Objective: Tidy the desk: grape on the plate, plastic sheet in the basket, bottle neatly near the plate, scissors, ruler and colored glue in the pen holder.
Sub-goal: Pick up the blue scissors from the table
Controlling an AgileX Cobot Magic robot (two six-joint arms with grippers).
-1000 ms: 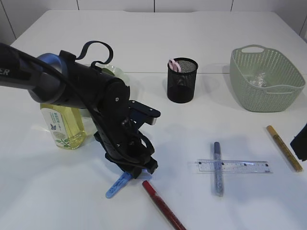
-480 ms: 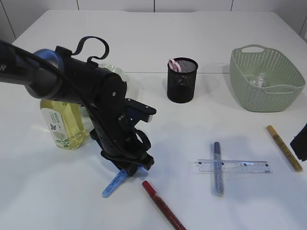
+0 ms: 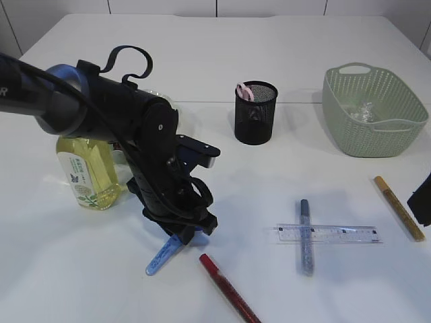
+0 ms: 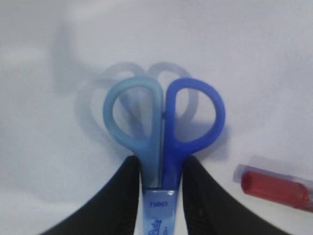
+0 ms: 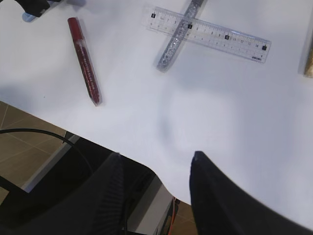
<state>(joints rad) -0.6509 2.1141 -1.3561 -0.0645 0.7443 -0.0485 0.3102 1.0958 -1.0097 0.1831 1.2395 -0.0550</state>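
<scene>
On the white desk (image 3: 283, 289), left gripper (image 4: 159, 169) clamps blue scissors (image 4: 164, 117)
Red glue pen (image 3: 227, 288) lies just beside; bottle (image 3: 87, 171) stands behind the arm, pen holder (image 3: 256, 113) and basket (image 3: 372, 111) farther back; right gripper (image 5: 151, 171) hangs open over the desk edge, brown floor (image 5: 14, 120) below

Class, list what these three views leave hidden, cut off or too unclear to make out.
- Plate: exterior view, mostly behind the left arm; grape unseen.
- Scissors blades: left wrist view, cut off by the bottom edge, between the gripper's fingers.
- Basket contents: exterior view, too small to identify.
</scene>
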